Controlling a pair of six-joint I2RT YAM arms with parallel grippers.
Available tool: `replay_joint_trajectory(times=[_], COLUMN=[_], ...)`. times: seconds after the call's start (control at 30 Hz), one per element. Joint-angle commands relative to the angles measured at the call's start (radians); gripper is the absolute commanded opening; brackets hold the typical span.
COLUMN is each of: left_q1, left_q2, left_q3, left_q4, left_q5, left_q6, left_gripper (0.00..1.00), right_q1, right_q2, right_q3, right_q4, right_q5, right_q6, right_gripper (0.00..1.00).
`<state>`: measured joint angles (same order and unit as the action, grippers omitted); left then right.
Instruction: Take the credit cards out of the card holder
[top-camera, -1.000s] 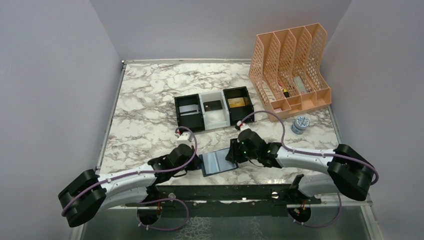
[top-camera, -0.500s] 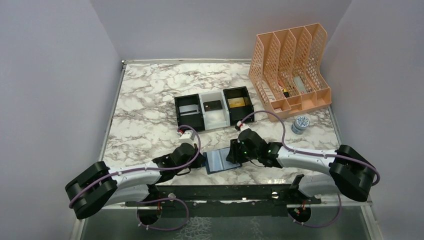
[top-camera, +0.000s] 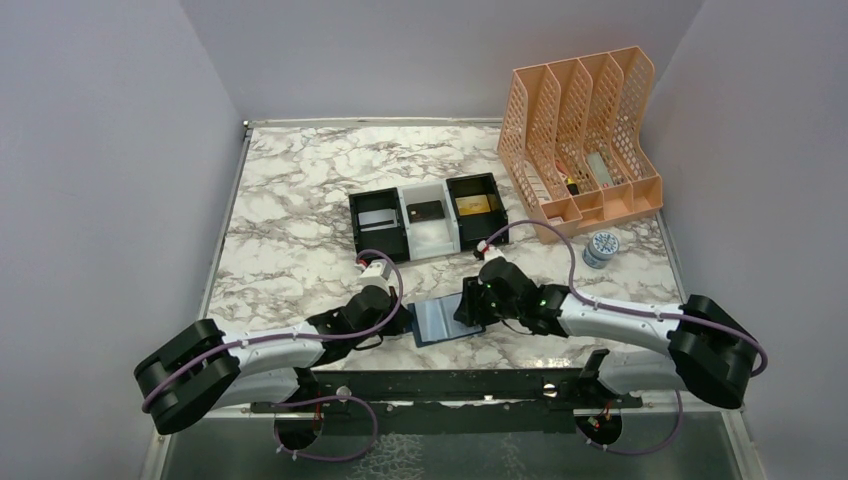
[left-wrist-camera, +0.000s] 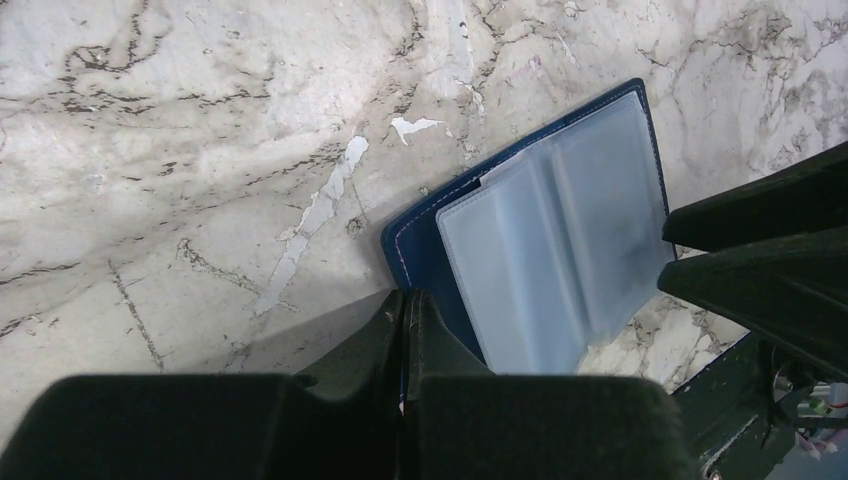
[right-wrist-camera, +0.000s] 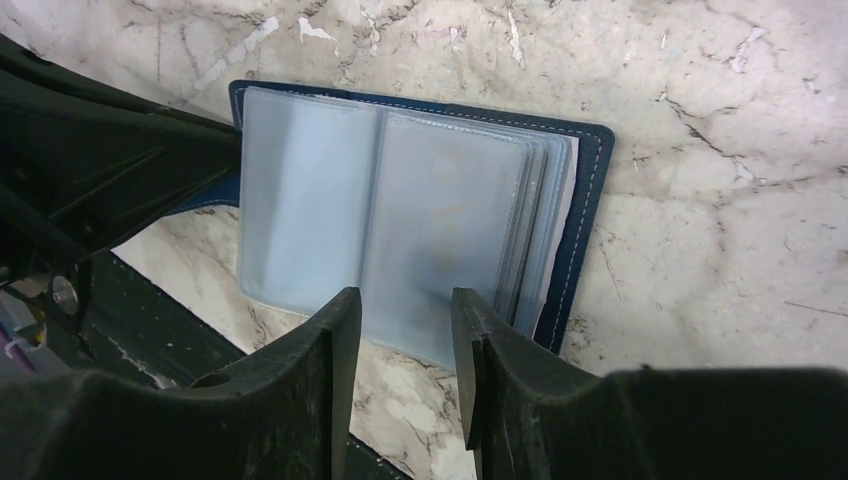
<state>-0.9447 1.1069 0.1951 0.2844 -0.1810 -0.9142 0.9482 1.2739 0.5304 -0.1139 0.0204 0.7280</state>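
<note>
1. The card holder (top-camera: 445, 322) lies open and flat on the marble table (top-camera: 290, 210) near the front edge. It sits at 6 o'clock from the tray (top-camera: 385, 250), navy cover down and pale pockets (right-wrist-camera: 310, 200) facing up.
2. The left gripper (top-camera: 407, 322) meets the holder from 9 o'clock. Seen from its own wrist camera, its jaws are pressed tight together on the edge of the navy cover.
3. The right gripper (top-camera: 468, 310) comes in from 3 o'clock, low over the pockets. Its fingers (right-wrist-camera: 340, 330) stand apart, and the near edge of a pocket page shows in the gap with nothing pinched. Whether the tips touch the page cannot be told.
4. The three cards lie in the tray, well apart from the holder at its 12 o'clock. The silver-grey card (top-camera: 378, 218) is in the left black compartment, the dark card (top-camera: 424, 211) in the white middle one and the gold card (top-camera: 474, 205) in the right black one.
5. A peach file rack (top-camera: 585, 130) stands at 2 o'clock from the tray, with a small round tin (top-camera: 600, 247) near its front.
</note>
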Motion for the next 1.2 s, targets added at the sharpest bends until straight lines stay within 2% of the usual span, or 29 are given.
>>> replay_joint_trajectory(times=[0.0,0.3,0.47,0.63,0.93,1.03,1.17], left_q1=[-0.006,-0.006,-0.007,-0.007,-0.008,-0.008,-0.009], left_q2=[0.024,0.027,0.034,0.043,0.069,0.075,0.072], left_q3=[-0.018,-0.019,-0.014,-0.012,0.001,0.003,0.000], left_q4=[-0.046,-0.043,-0.038,-0.033,-0.030,-0.031,-0.030], left_q5=[0.009,0.005,0.011,0.014,0.018,0.017,0.020], left_q6=[0.006,0.005,0.005,0.002,0.005,0.006,0.005], left_gripper=[0.01,0.01,0.01,0.01,0.00,0.00,0.00], right_q1=[0.004,0.004,0.004,0.004,0.004,0.004,0.004], right_q2=[-0.075,0.024,0.076,0.027,-0.044,-0.057,-0.049], right_q3=[0.033,0.010,0.011,0.006,0.014,0.022,0.036], right_q4=[-0.070,-0.057,-0.010,0.021,0.074,0.038,-0.064], right_q5=[0.077,0.100,0.048,0.018,-0.050,0.007,0.156], right_q6=[-0.017,-0.004,-0.023,-0.018,0.009,0.019,0.014], right_gripper=[0.40,0.40,0.37,0.30,0.30,0.31,0.36])
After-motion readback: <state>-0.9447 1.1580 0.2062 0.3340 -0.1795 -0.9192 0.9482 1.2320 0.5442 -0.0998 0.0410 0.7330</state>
